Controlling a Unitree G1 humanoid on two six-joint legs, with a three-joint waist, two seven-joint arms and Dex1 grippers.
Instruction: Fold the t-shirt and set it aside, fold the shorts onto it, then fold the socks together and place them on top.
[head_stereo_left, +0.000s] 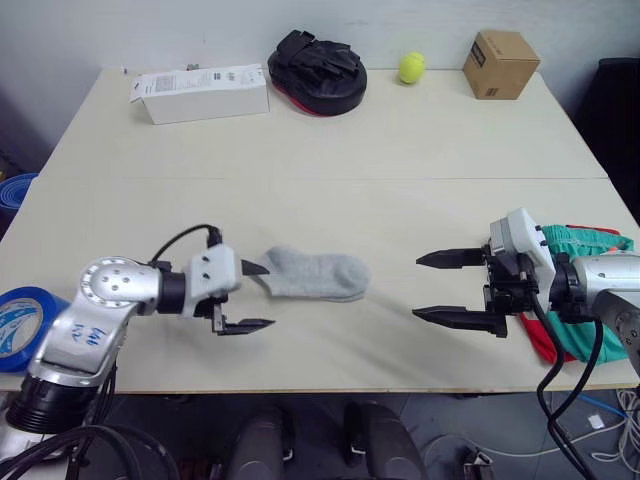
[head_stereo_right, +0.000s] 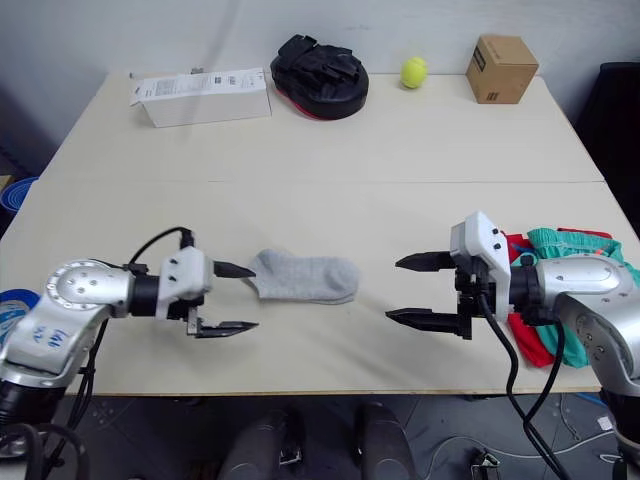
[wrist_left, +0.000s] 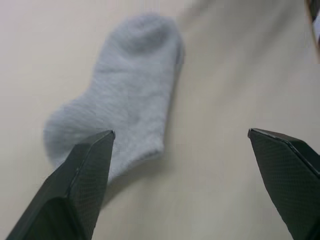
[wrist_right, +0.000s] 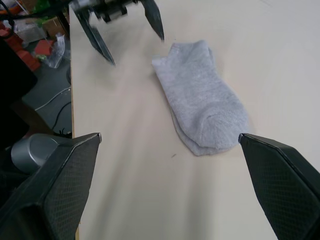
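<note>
From the left eye view we see the socks (head_stereo_left: 312, 274) lying flat on the desk (head_stereo_left: 330, 200) as one grey stack, midway between our two arms. Our left end effector (head_stereo_left: 257, 296) sits just beside the cuff end with its fingers apart, one tip touching or nearly touching the fabric. Our right end effector (head_stereo_left: 435, 286) is well apart from the toe end, its fingers also spread and empty. To the right of the socks, at the desk's edge behind that arm, the shorts (head_stereo_left: 580, 241) lie over the t-shirt (head_stereo_left: 541, 345), so we judge that only the sock step remains.

From the right eye view the risk is plain to us: the pile (head_stereo_right: 545, 300) sits partly under the right arm, and a careless swing could drag it off the desk edge.

From the left wrist view one finger (wrist_left: 82, 185) stands over the cuff corner while the other lies clear on bare desk. Closing here may pinch only the upper sock, leaving the pair to separate on lifting.

From the right wrist view a second sock edge peeks out beneath the top one (wrist_right: 202, 95), so we judge the stack loose and likely to slide apart.
</note>
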